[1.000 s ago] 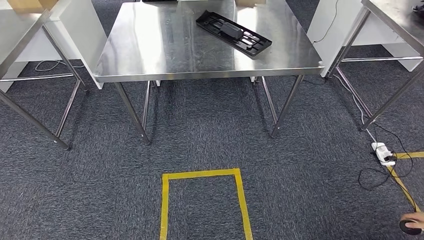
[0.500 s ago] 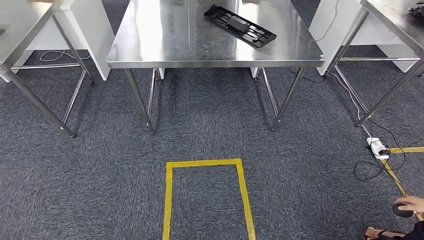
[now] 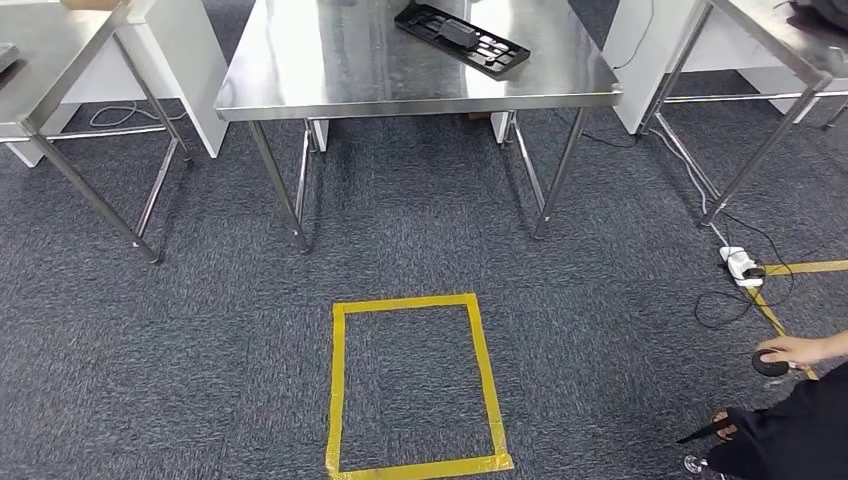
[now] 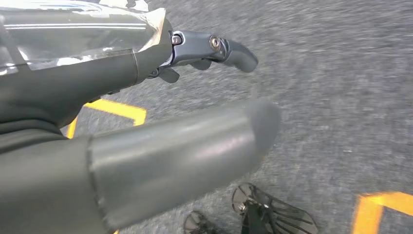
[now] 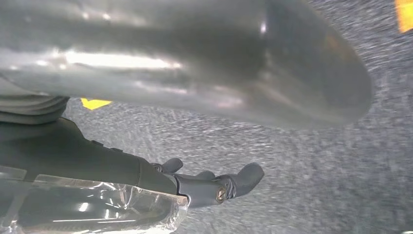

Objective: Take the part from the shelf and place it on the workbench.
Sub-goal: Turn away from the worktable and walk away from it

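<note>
1. In the left wrist view the left hand [image 4: 146, 122] hangs over the grey carpet [image 3: 200, 350], its fingers [image 4: 214, 48] apart and holding nothing.
2. In the right wrist view the right hand [image 5: 195, 97] also hangs over carpet, its dark fingers [image 5: 219, 187] loosely extended and spread around nothing.
3. At the bottom centre of the head view a rectangle of yellow tape [image 3: 410, 385] is stuck to the carpet.
4. At the lower right edge a person in dark clothing [image 3: 800, 430] sits, one hand [image 3: 800, 350] resting on a small round black object [image 3: 768, 362] on the floor, beside a yellow tape line [image 3: 775, 320].
5. Just above that, a white power strip [image 3: 740, 266] lies on the carpet with black cables [image 3: 720, 310] curling around it.
6. Further up, in the upper centre, stands the steel surface [image 3: 330, 70] on four metal legs.
7. The part [image 3: 462, 38], a flat black tray-like piece, lies on that surface toward its upper right, angled diagonally.
8. Other steel tables show at the upper left [image 3: 40, 60] and upper right [image 3: 770, 40] corners, with white panels behind them.
</note>
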### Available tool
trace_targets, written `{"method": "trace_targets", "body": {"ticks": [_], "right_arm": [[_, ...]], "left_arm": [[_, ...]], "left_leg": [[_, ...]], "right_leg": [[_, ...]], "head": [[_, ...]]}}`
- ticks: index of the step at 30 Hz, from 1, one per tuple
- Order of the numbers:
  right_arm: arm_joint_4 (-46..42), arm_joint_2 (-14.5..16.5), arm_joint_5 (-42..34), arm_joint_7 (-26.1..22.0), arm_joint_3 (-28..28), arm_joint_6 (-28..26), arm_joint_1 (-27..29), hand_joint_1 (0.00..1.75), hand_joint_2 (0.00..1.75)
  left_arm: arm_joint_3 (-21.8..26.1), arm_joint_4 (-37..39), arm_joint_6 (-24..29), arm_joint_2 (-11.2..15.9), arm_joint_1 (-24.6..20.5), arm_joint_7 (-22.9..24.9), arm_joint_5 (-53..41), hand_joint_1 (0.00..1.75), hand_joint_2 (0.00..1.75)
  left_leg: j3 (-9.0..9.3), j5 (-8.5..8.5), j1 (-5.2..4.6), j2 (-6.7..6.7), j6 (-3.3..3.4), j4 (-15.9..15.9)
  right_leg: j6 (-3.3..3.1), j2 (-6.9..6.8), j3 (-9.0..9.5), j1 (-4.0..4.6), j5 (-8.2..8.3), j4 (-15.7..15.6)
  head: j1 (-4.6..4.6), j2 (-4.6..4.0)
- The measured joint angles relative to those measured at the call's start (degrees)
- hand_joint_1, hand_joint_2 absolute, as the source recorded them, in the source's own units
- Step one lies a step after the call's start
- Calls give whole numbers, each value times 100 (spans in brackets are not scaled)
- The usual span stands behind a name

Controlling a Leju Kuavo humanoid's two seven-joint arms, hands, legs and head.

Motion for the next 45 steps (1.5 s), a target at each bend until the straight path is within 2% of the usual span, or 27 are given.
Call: {"method": "trace_targets", "body": {"ticks": [1, 2, 3, 4, 6, 8, 10, 12, 13, 15, 17, 19, 21, 22, 24, 25, 27, 28, 30, 32, 33, 35, 37, 39, 40, 43, 45], "right_arm": [[1, 4, -9, -3, -19, -8, 9, 0, 0], [1, 9, -15, -4, -38, -13, 15, 0, 0], [1, 13, -18, -5, -55, -15, 17, 0, 0], [1, 15, -18, -6, -67, -16, 17, 0, 0], [1, 19, -25, -11, -86, -20, 13, 0, 0], [0, 29, -43, -27, -104, -27, 9, 0, 0], [0, 36, -61, -55, -121, -42, 5, 0, 0], [3, 30, -76, -79, -151, -56, 17, 0, 0], [4, 26, -85, -84, -170, -60, 27, 0, 0], [7, 20, -101, -87, -202, -67, 50, 0, 0], [7, 17, -107, -88, -211, -69, 62, 0, 0], [7, 15, -105, -89, -217, -69, 63, 0, 0], [7, 10, -105, -90, -228, -69, 59, 0, 0], [7, 7, -106, -92, -235, -69, 50, 0, 0], [7, 2, -110, -103, -246, -69, 28, 0, 0], [7, 0, -115, -109, -251, -69, 22, 0, 0], [7, -4, -131, -119, -259, -69, 26, 0, 0], [7, -5, -141, -126, -265, -68, 31, 0, 0], [7, -4, -163, -151, -286, -68, 44, 0, 0], [7, 4, -183, -176, -316, -64, 51, 0, 0], [7, 9, -210, -187, -334, -55, 53, 0, 0], [7, 15, -301, -211, -386, -25, 56, 0, 0], [7, 29, -380, -233, -450, -5, 45, 0, 0], [7, 52, -415, -241, -501, -3, 8, 0, 0], [7, 64, -425, -243, -520, -3, -12, 0, 0], [7, 71, -435, -244, -562, -8, -37, 0, 0], [7, 67, -438, -243, -595, -12, -43, 0, 0]], "left_arm": [[0, 0, -10, 2, 4, -9, -3, 0, 0], [0, 0, -19, 5, 7, -19, -7, 0, 0], [-1, 0, -26, 9, 5, -27, -11, 0, 0], [-1, -1, -28, 13, 4, -31, -13, 0, 0], [-1, -2, -31, 21, -6, -40, -22, 0, 0], [-3, -10, -39, 30, -40, -50, -47, 0, 0], [-7, -17, -47, 34, -67, -60, -75, 0, 0], [-9, -14, -49, 27, -65, -66, -88, 0, 0], [-9, -12, -48, 26, -64, -66, -91, 0, 0], [-9, -10, -48, 26, -64, -66, -93, 0, 0], [-9, -11, -49, 27, -64, -66, -95, 0, 0], [-9, -11, -49, 25, -64, -65, -97, 0, 0], [-10, -11, -46, 25, -66, -64, -107, 0, 0], [-12, -11, -46, 25, -70, -64, -113, 0, 0], [-15, -13, -46, 22, -75, -70, -122, 0, 0], [-17, -13, -47, 21, -76, -76, -124, 0, 0], [-19, -13, -52, 22, -66, -119, -135, 0, 0], [-22, -13, -56, 23, -57, -150, -150, 0, 0], [-35, -13, -66, 23, -41, -199, -178, 0, 0], [-47, -13, -60, 24, -39, -204, -184, 0, 0], [-49, -13, -54, 25, -39, -202, -181, 0, 0], [-51, -13, -45, 34, -35, -201, -175, 0, 0], [-51, -14, -45, 48, -34, -205, -172, 0, 0], [-52, -15, -45, 61, -33, -217, -173, 0, 0], [-54, -15, -45, 66, -37, -222, -174, 0, 0], [-55, -15, -45, 65, -49, -225, -185, 0, 0], [-55, -15, -45, 67, -47, -220, -192, 0, 0]], "left_leg": [[-67, -320, 3, -2, -20, 371], [-107, -505, 3, -5, -36, 740], [-99, -526, 3, -7, -44, 1017], [-20, -407, 3, -9, -43, 1145], [441, -103, 1, -18, -13, 829], [1115, -195, -13, -31, 43, -4], [1420, -404, -48, -38, 105, -535], [1353, -347, -59, -21, 189, -607], [1296, -273, -54, -5, 243, -618], [1131, -109, -37, 23, 315, -633], [936, 48, -44, 32, 327, -627], [725, 210, -47, 48, 306, -612], [529, 362, -47, 56, 270, -586], [453, 430, -53, 55, 243, -564], [360, 561, -63, 53, 181, -530], [333, 627, -62, 55, 144, -529], [299, 712, -36, 56, 67, -544], [266, 642, -20, 44, 32, -502], [142, 168, 3, 16, -24, -143], [-33, -385, 6, 4, -61, 563], [-89, -480, 7, 3, -70, 893], [24, -282, 6, -10, -54, 1084], [551, -30, 2, -155, 12, 465], [1061, -38, -2, -364, 81, -275], [1173, -104, -10, -409, 109, -476], [1177, -100, -1, -249, 190, -650], [1128, -17, 26, -130, 247, -692]], "right_leg": [[-20, -4, -99, 7, 83, 6], [-20, -9, -201, 15, 165, 18], [-15, -14, -309, 21, 243, 43], [-4, -17, -421, 25, 311, 83], [31, -17, -646, 25, 416, 201], [87, -19, -825, 43, 496, 320], [160, -32, -908, 50, 592, 367], [224, -32, -967, 30, 658, 374], [226, -20, -1017, 19, 566, 453], [181, 13, -1188, -1, 96, 914], [172, 32, -1350, -19, -385, 1642], [286, 36, -1280, -41, -404, 2075], [404, 38, -843, -61, -143, 1764], [409, 40, -475, -62, -101, 1323], [330, 46, 152, -42, -238, 398], [284, 48, 300, -21, -316, 131], [197, 42, 250, -7, -297, 53], [140, 34, 205, -10, -255, 54], [34, 15, 87, -25, -135, 51], [-7, 15, -63, -7, -7, 57], [-3, 27, -144, 3, 55, 63], [22, 72, -277, 18, 158, 92], [58, 135, -378, 18, 231, 147], [109, 212, -475, 30, 286, 206], [143, 251, -515, 29, 315, 222], [245, 337, -653, 23, 373, 279], [244, 264, -889, 10, 153, 693]], "head": [[-19, 0], [-29, 0], [-32, 0], [-32, 0], [-35, 0], [-38, 0], [-30, 0], [-30, 0], [-27, 0], [3, 0], [40, 0], [49, 0], [52, 0], [55, 0], [52, 0], [49, 0], [34, 0], [30, 0], [0, 0], [-30, 0], [-37, 0], [-39, 0], [-39, 0], [-38, 0], [-44, 0], [-61, 0], [-7, 0]]}}
